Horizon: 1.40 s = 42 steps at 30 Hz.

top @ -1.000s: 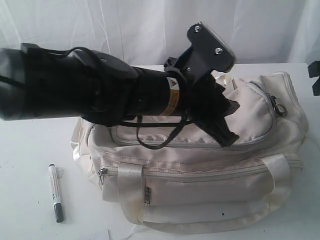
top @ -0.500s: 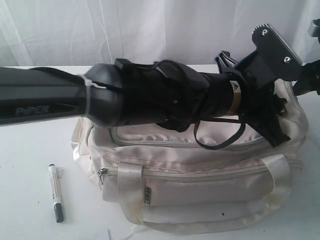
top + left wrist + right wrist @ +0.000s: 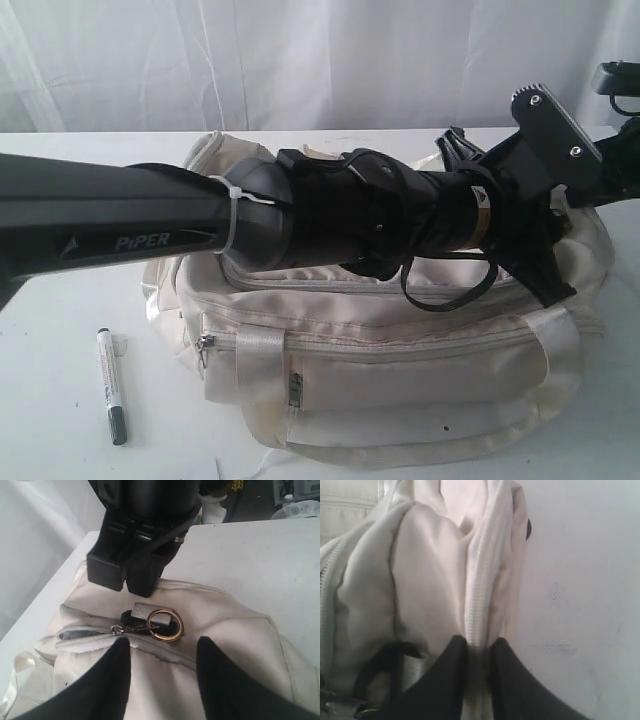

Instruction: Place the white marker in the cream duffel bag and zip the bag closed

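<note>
The white marker [image 3: 111, 385] lies on the table left of the cream duffel bag [image 3: 400, 380], clear of both grippers. My left arm reaches across the bag's top to its right end. There my left gripper [image 3: 162, 642] hovers open over the fabric, just short of the grey zip pull [image 3: 118, 629] and a brass ring [image 3: 166, 625]. Nothing sits between its fingers. My right gripper [image 3: 478, 642] is closing on a fold of cream fabric at the same end of the bag. It also shows from the left wrist as a black block [image 3: 125, 582] pressed to the bag.
White table [image 3: 60, 330] runs round the bag, with a white curtain behind. The left forearm [image 3: 150, 225] covers much of the bag's top flap. A handle strap [image 3: 545, 345] hangs over the bag's front right.
My left arm has stretched from the bag's middle to its right end and dropped slightly. The right arm has come in at that end. The marker has not moved.
</note>
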### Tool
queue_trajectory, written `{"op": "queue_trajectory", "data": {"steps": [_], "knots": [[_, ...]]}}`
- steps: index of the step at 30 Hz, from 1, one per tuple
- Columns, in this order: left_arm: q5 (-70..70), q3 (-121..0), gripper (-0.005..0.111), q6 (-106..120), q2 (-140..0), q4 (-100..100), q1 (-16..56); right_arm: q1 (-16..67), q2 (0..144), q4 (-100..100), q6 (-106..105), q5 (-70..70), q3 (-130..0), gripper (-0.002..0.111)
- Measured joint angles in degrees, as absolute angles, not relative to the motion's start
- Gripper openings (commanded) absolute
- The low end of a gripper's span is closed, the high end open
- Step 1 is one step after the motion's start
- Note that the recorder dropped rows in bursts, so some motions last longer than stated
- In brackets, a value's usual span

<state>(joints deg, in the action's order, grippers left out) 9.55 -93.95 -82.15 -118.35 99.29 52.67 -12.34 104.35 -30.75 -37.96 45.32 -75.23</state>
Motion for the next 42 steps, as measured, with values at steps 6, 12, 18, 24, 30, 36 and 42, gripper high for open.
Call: {"op": "queue_trajectory", "data": {"steps": [6, 12, 18, 24, 30, 36, 42], "knots": [[8.62, -93.95, 0.047, -82.15, -118.35, 99.29, 52.67, -12.34, 103.89, -34.82, -38.08, 47.28, -75.23, 0.0], [8.26, -93.95, 0.046, -82.15, -118.35, 99.29, 52.67, -12.34, 100.78, -36.93, -38.08, 49.99, -75.23, 0.0], [8.19, -93.95, 0.042, -82.15, -118.35, 99.29, 52.67, -12.34, 95.5, -37.4, -37.55, 53.32, -75.23, 0.0], [8.19, -93.95, 0.042, -82.15, -118.35, 99.29, 52.67, -12.34, 93.04, -38.95, -37.32, 55.38, -75.23, 0.0], [7.29, -94.43, 0.042, -82.15, -118.35, 99.29, 52.67, -12.34, 92.91, -41.12, -38.16, 56.41, -75.23, 0.0], [4.64, -94.65, 0.042, -82.15, -118.58, 99.29, 52.67, -12.34, 92.91, -41.42, -38.12, 56.57, -75.23, 0.0], [5.83, -98.35, 0.042, -82.15, -120.71, 99.29, 52.67, -12.34, 92.91, -42.75, -39.01, 56.77, -75.23, 0.0]]}}
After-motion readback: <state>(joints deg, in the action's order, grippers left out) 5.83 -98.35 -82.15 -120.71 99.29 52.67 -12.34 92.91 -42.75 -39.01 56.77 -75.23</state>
